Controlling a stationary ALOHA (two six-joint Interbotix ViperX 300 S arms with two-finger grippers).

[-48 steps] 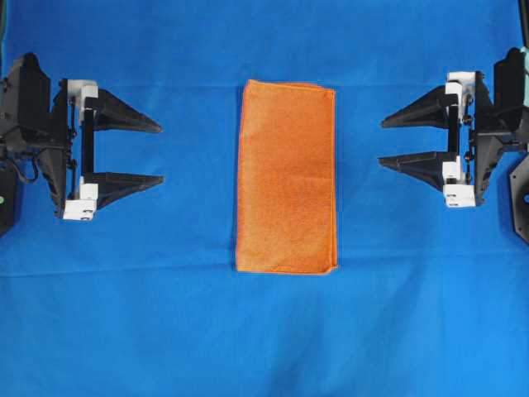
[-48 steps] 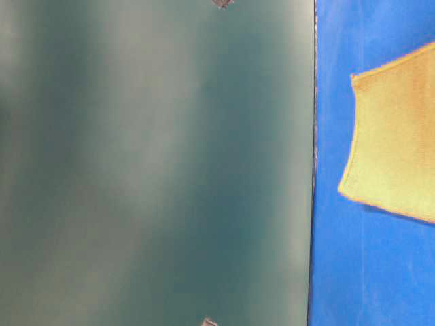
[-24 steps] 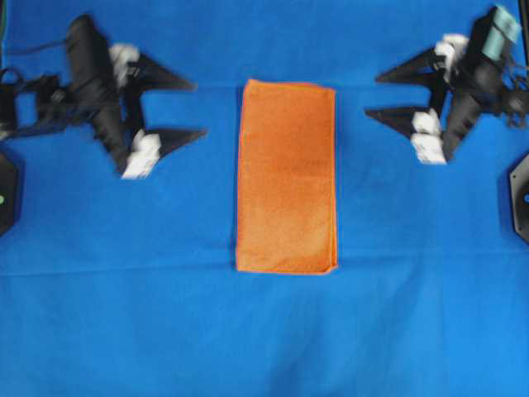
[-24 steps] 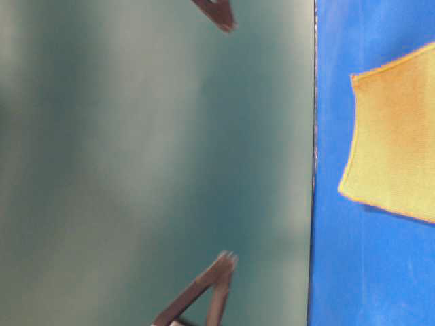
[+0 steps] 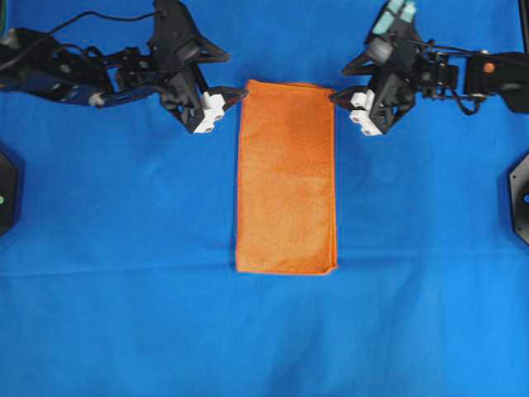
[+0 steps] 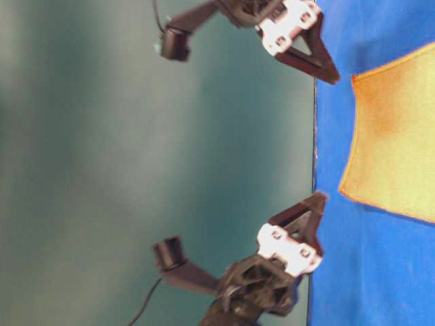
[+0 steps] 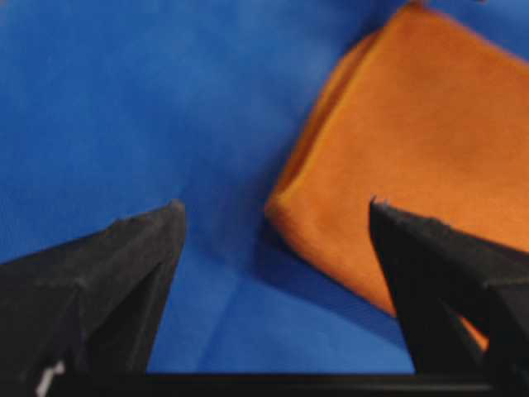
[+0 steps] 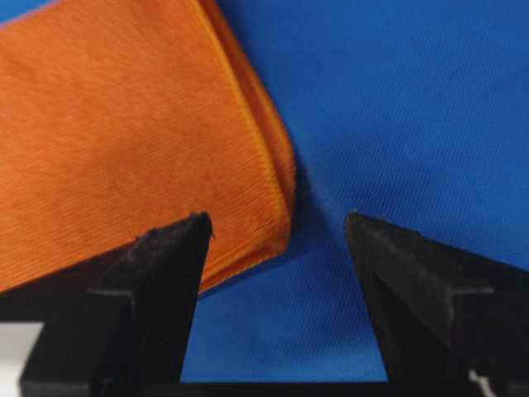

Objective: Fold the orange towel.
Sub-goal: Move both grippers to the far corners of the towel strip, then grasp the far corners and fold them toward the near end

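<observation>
The orange towel [image 5: 286,178] lies flat on the blue sheet as a tall rectangle folded in two, its doubled hems showing at the far corners. My left gripper [image 5: 237,75] is open at the towel's far left corner. In the left wrist view that corner of the towel [image 7: 413,124] sits between the black fingertips [image 7: 145,248]. My right gripper [image 5: 339,83] is open at the far right corner. There the towel [image 8: 124,124] ends between its fingertips [image 8: 165,265]. Neither gripper holds anything. The towel [image 6: 394,136] also shows in the table-level view.
The blue sheet [image 5: 124,322] covers the whole table. Dark arm bases stand at the left edge [image 5: 7,190] and the right edge [image 5: 521,194]. A plain green backdrop [image 6: 136,136] fills the table-level view behind both grippers.
Both arms swung from the table's sides down and inward to the towel's far corners. Their jaws stayed open. The towel has not moved.
</observation>
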